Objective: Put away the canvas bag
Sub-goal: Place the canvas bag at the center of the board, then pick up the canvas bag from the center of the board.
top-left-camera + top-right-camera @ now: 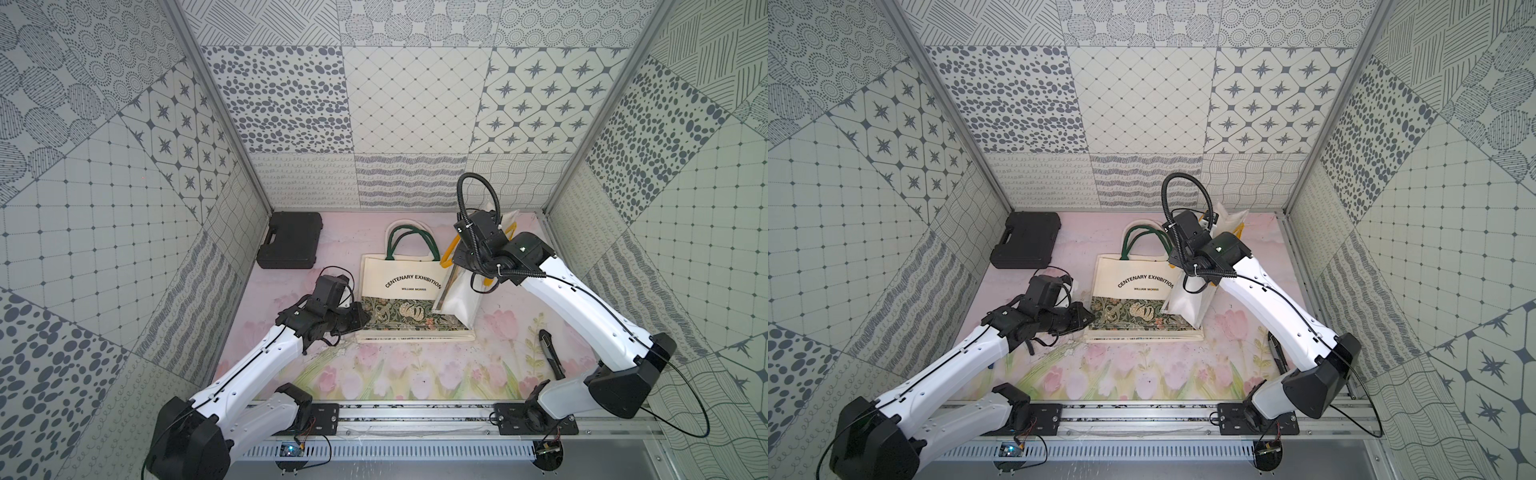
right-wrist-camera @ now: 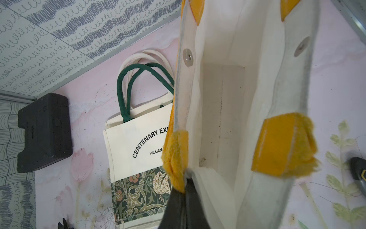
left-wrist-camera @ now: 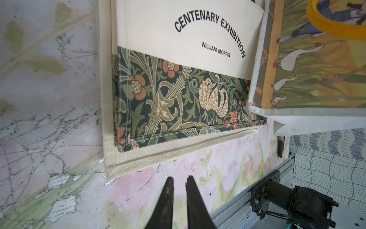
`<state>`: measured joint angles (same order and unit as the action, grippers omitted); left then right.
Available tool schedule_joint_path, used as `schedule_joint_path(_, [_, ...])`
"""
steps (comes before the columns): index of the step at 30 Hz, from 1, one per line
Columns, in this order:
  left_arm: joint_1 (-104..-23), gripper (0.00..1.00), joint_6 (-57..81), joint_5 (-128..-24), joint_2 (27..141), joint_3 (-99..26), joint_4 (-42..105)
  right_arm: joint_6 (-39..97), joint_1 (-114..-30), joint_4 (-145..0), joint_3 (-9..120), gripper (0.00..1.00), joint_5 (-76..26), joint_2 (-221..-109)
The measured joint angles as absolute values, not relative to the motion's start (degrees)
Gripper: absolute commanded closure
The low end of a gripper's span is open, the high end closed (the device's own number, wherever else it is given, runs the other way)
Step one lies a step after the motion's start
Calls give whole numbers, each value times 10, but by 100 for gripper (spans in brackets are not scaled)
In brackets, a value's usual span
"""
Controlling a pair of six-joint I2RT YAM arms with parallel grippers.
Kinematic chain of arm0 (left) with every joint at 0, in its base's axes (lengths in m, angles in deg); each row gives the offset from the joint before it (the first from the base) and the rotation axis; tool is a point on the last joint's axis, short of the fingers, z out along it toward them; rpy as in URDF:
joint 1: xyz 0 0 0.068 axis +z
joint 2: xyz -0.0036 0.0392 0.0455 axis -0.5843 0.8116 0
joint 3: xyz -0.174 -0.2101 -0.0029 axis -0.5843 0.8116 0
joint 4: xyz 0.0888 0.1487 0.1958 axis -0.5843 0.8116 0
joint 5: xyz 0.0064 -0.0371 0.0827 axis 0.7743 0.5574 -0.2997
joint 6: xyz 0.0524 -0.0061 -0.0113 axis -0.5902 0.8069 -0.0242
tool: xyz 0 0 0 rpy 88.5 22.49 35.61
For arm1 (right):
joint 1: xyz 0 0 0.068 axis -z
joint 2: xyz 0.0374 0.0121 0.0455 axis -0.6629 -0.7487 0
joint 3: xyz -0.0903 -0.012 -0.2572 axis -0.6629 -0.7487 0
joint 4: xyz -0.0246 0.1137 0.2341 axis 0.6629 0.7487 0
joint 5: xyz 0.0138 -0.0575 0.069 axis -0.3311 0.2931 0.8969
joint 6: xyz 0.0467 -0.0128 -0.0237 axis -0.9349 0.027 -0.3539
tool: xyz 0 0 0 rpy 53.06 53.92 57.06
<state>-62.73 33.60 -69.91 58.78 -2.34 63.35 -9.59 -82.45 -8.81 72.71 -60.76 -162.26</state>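
Observation:
The cream canvas bag (image 1: 399,282) (image 1: 1133,282), printed "CENTENARY EXHIBITION" over a floral band, lies flat mid-table, its green handles (image 1: 411,241) pointing to the back wall. My left gripper (image 3: 179,179) (image 1: 365,319) hovers just off the bag's near-left corner (image 3: 111,170). Its fingers stand a narrow gap apart with nothing between them. My right gripper (image 2: 187,178) is shut on the rim of a white bag with yellow handles (image 2: 223,99) (image 1: 457,299). It holds that bag upright with the mouth gaping, against the canvas bag's right edge.
A black hard case (image 1: 291,241) lies at the back left. A dark hand tool (image 1: 550,353) rests on the floral mat at the right, under my right arm. Patterned walls close in three sides, and a metal rail (image 1: 415,409) runs along the front.

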Motion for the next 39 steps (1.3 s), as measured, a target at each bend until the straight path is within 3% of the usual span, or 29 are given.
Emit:
schedule_joint_path(5, [-627,84,338,-700,582,-23,643,-106,-832,-107,728,69,-592,-1641])
schedule_joint_path(7, [-627,81,338,-700,581,-23,644,-99,-833,-111,728,65,-589,-1639])
schedule_joint_path(12, [-628,67,335,-691,583,-23,640,-77,-833,-112,740,64,-576,-1617])
schedule_joint_path(20, [-652,67,319,-680,618,-66,612,-47,-806,-91,740,64,-557,-1499])
schedule_joint_path(31, [-860,62,230,-792,745,-185,549,8,-683,-83,590,62,-435,-1458])
schedule_joint_path(39, [-906,61,173,-862,818,-242,476,10,-671,-146,534,64,-341,-1443])
